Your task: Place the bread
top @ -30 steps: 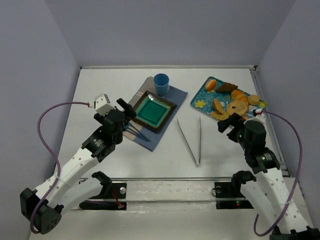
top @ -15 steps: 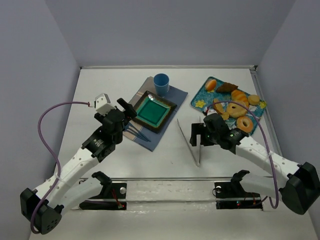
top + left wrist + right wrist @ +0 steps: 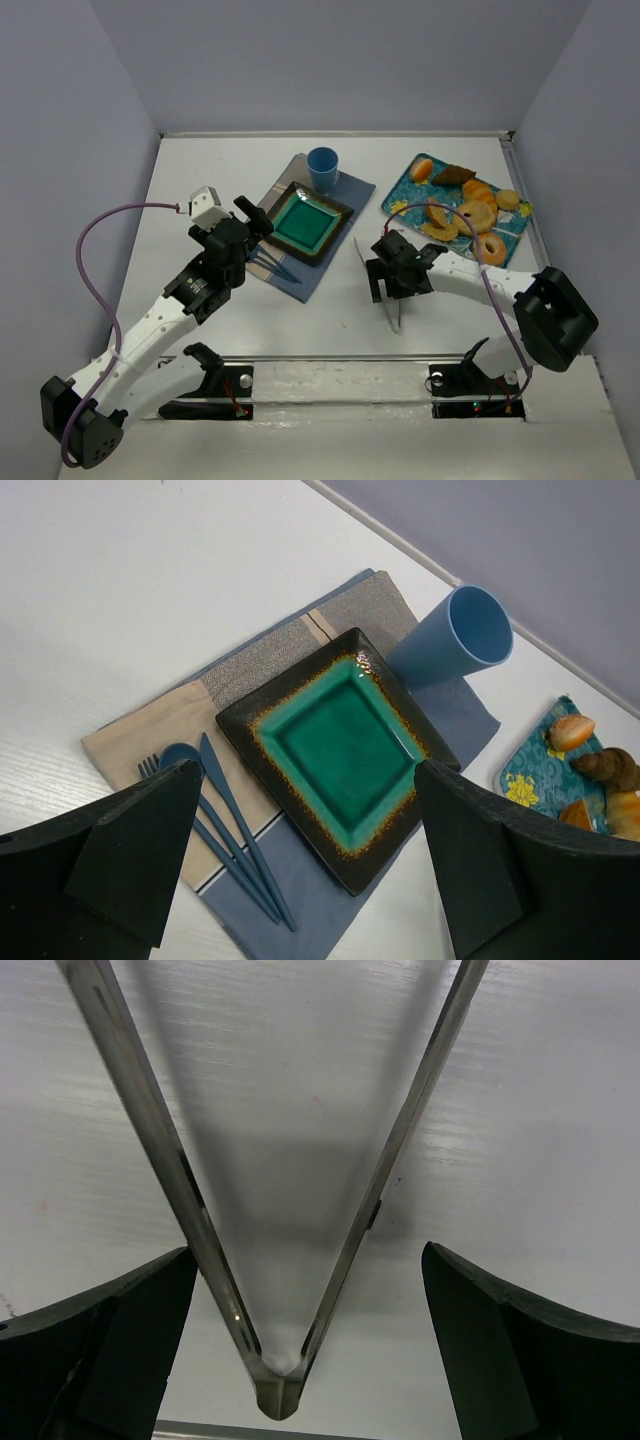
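Several breads and pastries [image 3: 470, 205] lie on a blue flowered tray [image 3: 400, 207] at the back right; some show in the left wrist view [image 3: 573, 730]. Metal tongs [image 3: 361, 254] lie in a V on the table. My right gripper [image 3: 392, 285] is open and low over them; in the right wrist view [image 3: 310, 1345] its fingers [image 3: 130, 1345] stand on either side of the tongs' hinge end [image 3: 277, 1395], apart from it. My left gripper [image 3: 255, 226] is open and empty, above the near left of a green square plate [image 3: 310, 222], which also shows in the left wrist view [image 3: 340, 740].
The plate sits on a blue and beige placemat [image 3: 305, 280] with a blue cup [image 3: 322, 166] behind it and blue cutlery [image 3: 272, 265] to its left. Walls close in the table at the back and both sides.
My right arm swung left from beside the bread tray to over the tongs and came down around their hinge end. The left arm has not moved.
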Robot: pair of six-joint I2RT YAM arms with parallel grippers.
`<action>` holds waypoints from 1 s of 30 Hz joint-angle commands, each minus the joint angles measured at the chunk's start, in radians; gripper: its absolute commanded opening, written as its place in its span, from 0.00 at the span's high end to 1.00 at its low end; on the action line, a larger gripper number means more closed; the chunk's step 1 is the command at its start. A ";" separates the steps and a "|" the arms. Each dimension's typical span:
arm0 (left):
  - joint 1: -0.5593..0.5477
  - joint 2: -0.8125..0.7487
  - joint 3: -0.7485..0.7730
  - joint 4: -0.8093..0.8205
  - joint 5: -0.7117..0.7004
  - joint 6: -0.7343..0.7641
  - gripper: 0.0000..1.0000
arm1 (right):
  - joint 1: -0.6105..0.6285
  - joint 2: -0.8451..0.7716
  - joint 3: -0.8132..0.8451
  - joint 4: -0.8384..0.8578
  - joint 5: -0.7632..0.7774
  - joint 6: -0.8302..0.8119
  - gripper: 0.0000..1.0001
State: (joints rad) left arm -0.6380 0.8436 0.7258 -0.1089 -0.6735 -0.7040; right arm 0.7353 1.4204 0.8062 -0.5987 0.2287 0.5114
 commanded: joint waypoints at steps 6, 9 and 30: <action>0.008 0.003 -0.014 0.041 -0.035 0.011 0.01 | 0.013 0.127 0.060 0.082 0.040 -0.005 0.00; 0.008 -0.001 -0.017 0.040 -0.038 0.011 0.01 | 0.013 0.172 0.073 0.094 0.054 0.016 0.00; 0.011 -0.034 -0.023 0.035 -0.029 0.005 0.01 | 0.013 -0.268 0.096 -0.030 0.118 0.098 0.60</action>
State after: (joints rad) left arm -0.6327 0.8326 0.7105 -0.1101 -0.6800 -0.7036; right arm 0.7410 1.2148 0.8440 -0.5858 0.3134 0.5991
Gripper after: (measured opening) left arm 0.990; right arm 0.395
